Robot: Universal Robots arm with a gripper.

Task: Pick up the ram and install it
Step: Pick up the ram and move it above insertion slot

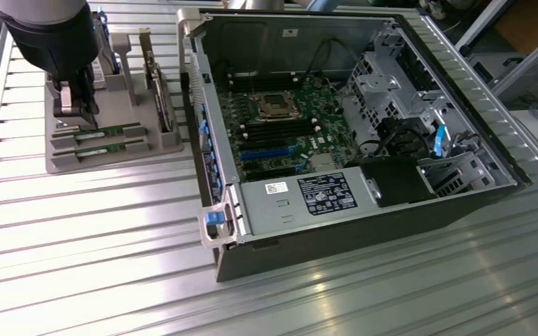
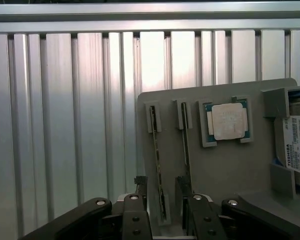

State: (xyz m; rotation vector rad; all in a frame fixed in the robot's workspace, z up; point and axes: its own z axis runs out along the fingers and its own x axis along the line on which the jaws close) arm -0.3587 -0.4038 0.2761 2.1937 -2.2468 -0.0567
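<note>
Two green memory sticks stand on edge in a grey holder point(image 2: 225, 170), parallel and a little apart. Each is seated in narrow end slots, which leaves the top edges and flat faces free to be reached from above. The ram point(image 2: 157, 150) is the stick farther from the square silver processor chip point(image 2: 229, 121). The second stick point(image 2: 185, 140) runs between the two. A hard drive point(image 2: 297, 145) with a white label sits in its own bay beyond the chip, so each part has a fixed place.

Seen from the wrist, the gripper point(image 2: 161, 186) hangs over one end of the holder with its jaws spread wide and nothing in them. One of its fingers point(image 2: 140, 181) stands on each side of the ram's thin board, a stance that seems meant to take the stick across its thickness. The other finger sits in the gap close to the second stick, and whether it touches that stick cannot be told.

From across the room, the gripper point(image 1: 75, 112) points straight down at the end of the holder towards the exterior view's left. The holder rests on a ridged metal table point(image 1: 110, 266), just beside an open computer case point(image 1: 344, 241). The case lies on its side with the panel off, so the motherboard point(image 1: 279, 136) faces upward. Its long black memory slots point(image 1: 271, 131) lie beside the processor socket and look vacant from here. By that reading the ram has not been lifted and nothing has been installed.
</note>
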